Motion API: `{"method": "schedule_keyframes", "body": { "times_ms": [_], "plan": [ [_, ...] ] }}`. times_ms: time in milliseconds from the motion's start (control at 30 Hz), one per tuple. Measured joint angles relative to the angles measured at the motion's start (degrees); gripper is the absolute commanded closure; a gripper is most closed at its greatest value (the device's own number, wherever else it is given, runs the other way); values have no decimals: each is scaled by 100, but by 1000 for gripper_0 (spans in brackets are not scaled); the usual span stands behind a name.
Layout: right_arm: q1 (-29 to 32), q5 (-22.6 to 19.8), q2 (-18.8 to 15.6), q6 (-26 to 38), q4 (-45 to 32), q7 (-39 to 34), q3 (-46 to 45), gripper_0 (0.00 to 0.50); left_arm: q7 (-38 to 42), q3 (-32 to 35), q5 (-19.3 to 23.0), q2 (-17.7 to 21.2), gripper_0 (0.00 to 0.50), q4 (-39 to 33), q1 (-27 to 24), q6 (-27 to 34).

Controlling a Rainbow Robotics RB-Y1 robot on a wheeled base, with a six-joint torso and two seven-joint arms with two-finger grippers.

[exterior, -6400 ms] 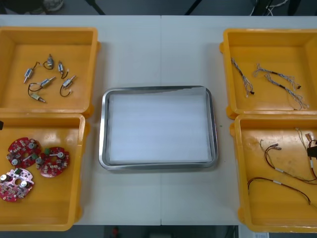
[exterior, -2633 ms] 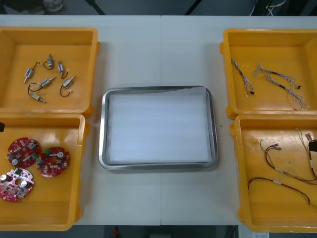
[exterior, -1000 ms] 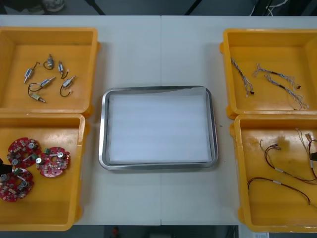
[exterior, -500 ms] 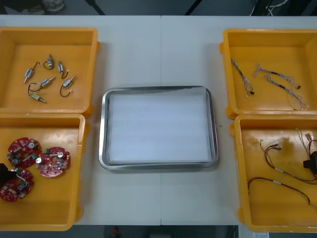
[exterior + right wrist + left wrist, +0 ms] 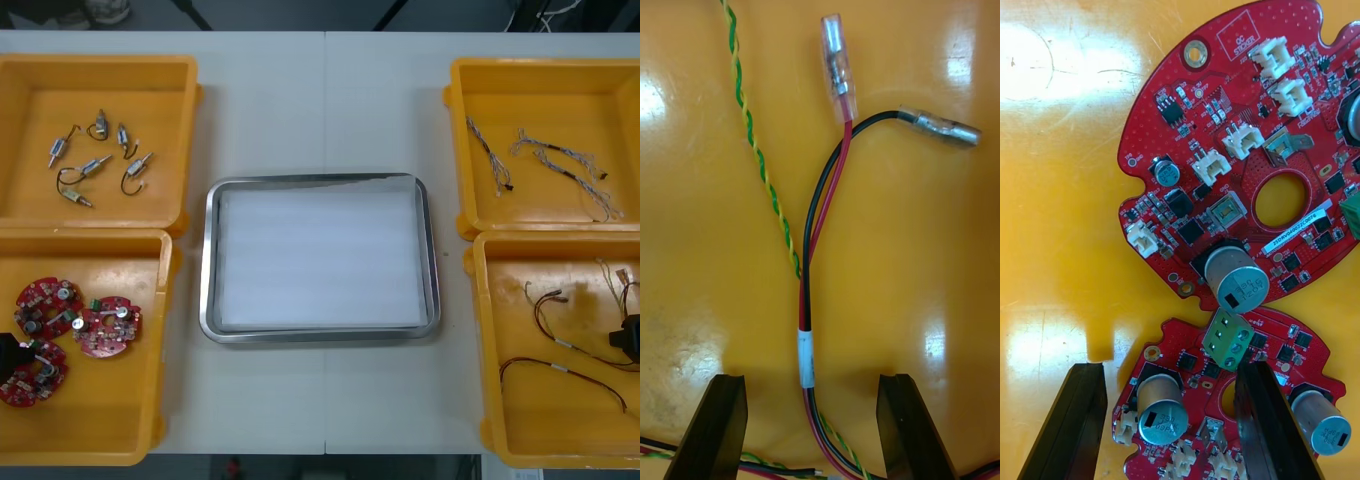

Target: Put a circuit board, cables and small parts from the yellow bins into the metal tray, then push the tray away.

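Brings left gripper (image 5: 1169, 371) down over circuit boards (image 5: 108, 327) left of the metal tray (image 5: 205, 260), right gripper (image 5: 811, 379) over cables (image 5: 804, 300) right of it.

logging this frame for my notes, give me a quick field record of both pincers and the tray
left pincer: open, low over a circuit board in the near left bin
right pincer: open, astride a red and black cable in the near right bin
metal tray: white inside, between the bins
task stage: nothing gripped yet
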Motion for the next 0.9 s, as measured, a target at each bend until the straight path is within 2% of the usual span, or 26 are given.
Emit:
{"method": "schedule_keyframes", "body": {
  "times_ms": [33, 67, 100, 133, 167, 733, 767, 800, 833, 900],
  "plan": [
    [15, 0, 0, -52, 0, 0, 11, 0, -24, 0, -1, 0, 0, 1, 1, -1],
    [27, 0, 0, -102, 0, 0, 26, 0, -30, 0, -2, 0, 72, 1, 2, -5],
    [38, 0, 0, -140, 0, 0, 43, 0, -30, 0, -2, 0, 165, 1, 2, -9],
    [46, 0, 0, -161, 0, 0, 58, 0, -30, 0, -3, 0, 432, 1, 2, -11],
    [52, 0, -1, -169, 0, 0, 74, 0, -30, 0, -3, 0, 500, 1, 2, -15],
    [181, -58, -58, -437, -4, 0, 139, 0, -30, 8, 0, 135, 500, -28, 3, 62],
    [184, -64, -62, -442, -4, 0, 140, 162, -30, 26, 3, 155, 500, -64, 3, 173],
    [186, -69, -64, -443, -4, 0, 140, 430, -30, 55, 6, 169, 500, -106, 3, 293],
    [188, -76, -65, -445, -4, 0, 140, 500, -30, 100, 11, 181, 500, -161, 3, 421],
    [190, -85, -66, -446, -4, 0, 140, 500, -30, 237, 27, 193, 500, -291, 3, 682]
  ]
}}
